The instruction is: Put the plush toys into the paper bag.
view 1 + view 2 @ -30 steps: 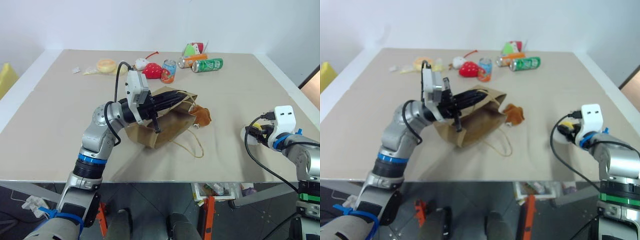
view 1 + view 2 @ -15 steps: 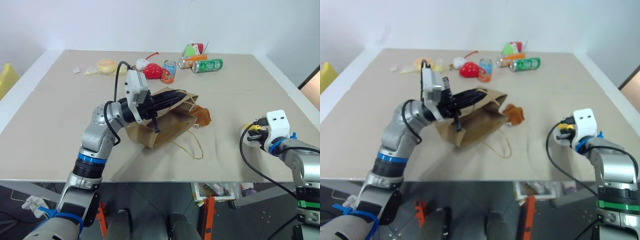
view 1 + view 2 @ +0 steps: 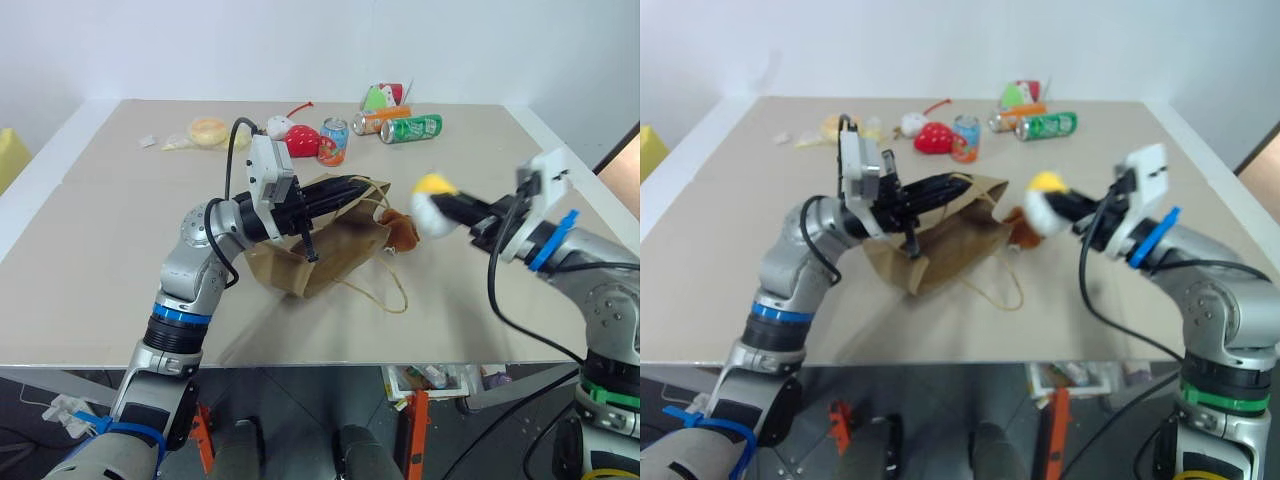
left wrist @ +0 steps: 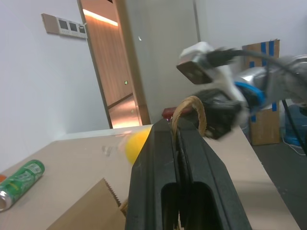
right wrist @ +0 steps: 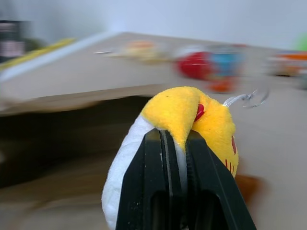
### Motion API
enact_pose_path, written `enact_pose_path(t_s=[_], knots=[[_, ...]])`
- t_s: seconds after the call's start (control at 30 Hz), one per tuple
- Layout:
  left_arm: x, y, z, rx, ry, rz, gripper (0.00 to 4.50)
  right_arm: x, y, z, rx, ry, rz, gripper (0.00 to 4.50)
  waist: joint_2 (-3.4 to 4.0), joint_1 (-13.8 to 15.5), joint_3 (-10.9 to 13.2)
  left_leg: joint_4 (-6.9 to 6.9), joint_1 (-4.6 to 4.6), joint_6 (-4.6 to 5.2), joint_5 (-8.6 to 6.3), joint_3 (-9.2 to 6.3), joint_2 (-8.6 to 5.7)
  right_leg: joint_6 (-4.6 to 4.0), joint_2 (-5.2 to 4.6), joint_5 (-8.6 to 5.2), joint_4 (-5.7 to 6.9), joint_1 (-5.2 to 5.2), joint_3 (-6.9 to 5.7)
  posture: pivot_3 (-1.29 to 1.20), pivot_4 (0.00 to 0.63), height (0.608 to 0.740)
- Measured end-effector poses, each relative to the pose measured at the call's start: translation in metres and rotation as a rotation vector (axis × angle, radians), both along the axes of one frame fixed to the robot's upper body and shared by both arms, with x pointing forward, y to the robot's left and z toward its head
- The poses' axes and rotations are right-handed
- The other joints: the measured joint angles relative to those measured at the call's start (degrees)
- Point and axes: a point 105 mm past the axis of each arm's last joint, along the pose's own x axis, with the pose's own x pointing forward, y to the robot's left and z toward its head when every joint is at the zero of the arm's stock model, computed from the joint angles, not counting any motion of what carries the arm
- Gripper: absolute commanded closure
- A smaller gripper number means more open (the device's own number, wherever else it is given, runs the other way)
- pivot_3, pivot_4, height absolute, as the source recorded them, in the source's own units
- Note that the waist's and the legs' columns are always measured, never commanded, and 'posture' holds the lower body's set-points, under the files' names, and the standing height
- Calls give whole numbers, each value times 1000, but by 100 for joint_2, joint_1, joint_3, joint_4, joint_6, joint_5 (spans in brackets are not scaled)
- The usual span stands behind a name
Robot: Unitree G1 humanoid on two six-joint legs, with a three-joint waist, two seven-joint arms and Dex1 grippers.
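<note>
The brown paper bag (image 3: 322, 256) lies on its side mid-table, its mouth facing right. My left gripper (image 3: 368, 192) is shut on the bag's upper loop handle (image 4: 189, 102) and holds the mouth up. The brown furry plush toy (image 3: 404, 231) rests on the table just outside the mouth. My right gripper (image 3: 452, 208) is shut on the white egg-shaped plush toy with the yellow top (image 3: 431, 206), held in the air to the right of the bag's mouth, above the brown toy. In the right wrist view the fingers (image 5: 152, 158) pinch the egg toy (image 5: 201, 115) in front of the dark bag opening.
At the table's far side stand a red strawberry toy (image 3: 303, 141), a small white toy (image 3: 279, 127), a blue can (image 3: 336, 141), a lying green can (image 3: 413, 128), an orange can (image 3: 384, 119) and a yellow round item (image 3: 210, 130). The bag's other handle (image 3: 388, 292) trails toward the front edge.
My right gripper shut on the egg toy near the table's right front edge, then lifted it up and left toward the bag's mouth. The left gripper and bag stayed put.
</note>
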Motion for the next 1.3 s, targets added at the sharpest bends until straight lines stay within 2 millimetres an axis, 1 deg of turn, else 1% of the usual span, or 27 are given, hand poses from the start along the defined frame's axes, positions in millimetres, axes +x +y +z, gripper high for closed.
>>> enact_pose_path(t_s=[0.1, 0.13, 0.2, 0.4, 0.5, 0.53, 0.57, 0.6, 0.63, 0.67, 0.7, 0.73, 0.77, 0.8, 0.83, 0.87, 0.93, 0.97, 1.03, 1.1, 1.17, 1.2, 1.23, 1.3], knots=[[0, 0, 2, 0, -5, 1, 4500, 2, 15, -16, -41, 46, 27, 4464, 0, -2, 0, 4, 0, 0, 0, 0, 0, -15, -1, -1, 0, 0, 0, 0, 150, 740], [0, 0, 2, 0, -6, 1, 4500, 4, 25, -23, -46, 65, 39, 4464, 0, -3, 0, 5, 0, 1, 1, 1, 0, -31, -1, -6, 0, -2, 0, 0, 150, 740], [0, 0, 3, 0, -7, -1, 4500, 6, 37, -30, -53, 86, 62, 4464, 0, -7, 0, 5, 0, 1, 1, 1, 0, -33, 0, -4, 0, -3, 1, 0, 150, 740], [0, 1, 3, 1, -7, 1, 4500, 9, 71, -26, -62, 68, 139, 4464, 0, -6, 0, 3, -1, 2, 2, 1, 1, -18, 1, 0, 0, -3, 0, 0, 150, 740], [0, 1, 3, 1, -7, 2, 4500, 24, 80, -30, -62, 71, 108, 4464, 0, -6, 0, 3, -1, 2, 2, 1, 2, -6, 2, 7, 0, -5, 0, 0, 150, 740], [0, 1, 3, 1, -7, 0, 4500, 34, 81, -32, -63, 78, 73, 4062, 0, -6, 0, 3, -1, 2, 2, 2, 2, -7, 3, 9, 0, -6, 0, 0, 150, 740], [0, 0, 3, 1, -7, 0, 4500, 39, 81, -32, -62, 78, 56, 3590, 0, -6, 0, 3, -1, 2, 2, 2, 2, -7, 3, 9, 0, -6, 0, 0, 150, 740], [0, 0, 4, 1, -8, -1, 4500, 41, 81, -32, -65, 72, 50, 3301, 0, -6, 0, 3, -2, 2, 2, 1, 2, -6, 3, 8, 0, -6, 0, 0, 150, 740], [0, 1, 4, 1, -9, 0, 4500, 41, 82, -32, -69, 69, 54, 2874, 0, -1, 0, 2, -3, 2, 1, 0, 2, -5, 3, 7, 0, -6, -1, 0, 150, 740], [1, 1, 4, 2, -9, 2, 4500, 40, 83, -33, -76, 67, 65, 2398, 0, 2, 0, 2, -4, 2, 1, 0, 2, -3, 3, 5, 0, -6, -1, 0, 150, 740], [1, 1, 4, 2, -9, 2, 4500, 39, 84, -34, -85, 66, 70, 1821, 0, 2, 0, 2, -7, 1, 1, 1, 2, -3, 3, 4, 0, -7, -1, 0, 150, 740], [1, 1, 4, 2, -10, 1, 4500, 39, 84, -35, -94, 65, 69, 1394, 0, 2, 0, 2, -8, 1, 1, 1, 2, -2, 3, 4, 0, -8, -1, 0, 150, 740], [0, 1, 5, 1, -11, 0, 4500, 40, 82, -36, -103, 65, 65, 865, 0, 3, 0, 2, -8, 1, 1, 0, 2, -2, 3, 4, 0, -8, -1, 0, 150, 740], [1, 1, 5, 1, -11, 0, 4500, 40, 80, -36, -109, 65, 61, 564, 0, 2, 0, 2, -8, 1, 1, 0, 2, -2, 3, 4, 0, -8, -1, 0, 150, 740], [0, 1, 5, 1, -10, 0, 4500, 40, 76, -37, -117, 71, 56, 564, 0, 3, 0, 2, -8, 1, 1, 0, 2, -3, 3, 4, 0, -8, -2, 0, 150, 740], [0, 1, 5, 2, -10, 0, 4500, 39, 66, -38, -121, 83, 43, 564, 0, 6, 0, 2, -8, 1, 1, -1, 2, -3, 3, 4, 0, -7, -3, 0, 150, 740], [1, 2, 4, 5, -11, 2, 4500, 37, 56, -38, -113, 90, 35, 564, 0, 3, 0, 2, -7, 1, 1, 0, 3, -5, 2, 5, 0, -8, -2, 0, 150, 740], [1, 2, 4, 5, -11, 1, 4500, 37, 56, -38, -113, 89, 37, 564, 0, 2, 0, 2, -7, 1, 1, 0, 3, -5, 3, 6, 0, -8, -2, 0, 150, 740], [0, 0, 4, 6, -11, -6, 4500, 26, 47, -36, -115, 79, 65, 564, 0, 10, 0, 1, -8, 1, 1, -1, 3, -4, 3, 4, 0, -8, -2, 0, 150, 740], [1, 2, 5, 8, -10, 2, 4500, 12, 30, -31, -121, 61, 83, 564, 0, 32, 0, 2, -10, 0, 0, -2, 2, -2, 1, 1, 0, -7, -4, 0, 150, 740], [1, 1, 5, 7, -9, -2, 4500, 2, 13, -29, -140, 44, 72, 564, 0, 49, 0, 2, -10, -1, -1, -2, 1, -2, 0, -1, 0, -6, -4, 0, 150, 740], [2, 1, 5, 7, -9, -2, 4500, -1, 2, -28, -149, 40, 49, 564, -1, 51, 0, 3, -9, -1, -1, -2, 1, -4, 0, -2, -1, -6, -4, 0, 150, 740], [2, 1, 5, 8, -9, -2, 4500, -1, -5, -28, -153, 37, 29, 564, -1, 52, 0, 3, -9, -1, -1, -2, 1, -7, 0, -2, -1, -6, -4, 0, 150, 740], [1, 0, 5, 8, -8, -7, 4500, 4, -22, -20, -160, -2, -43, 564, 0, 19, 0, 4, -1, -1, 0, 1, 2, -32, 1, -5, -1, -6, -1, 0, 150, 740]])
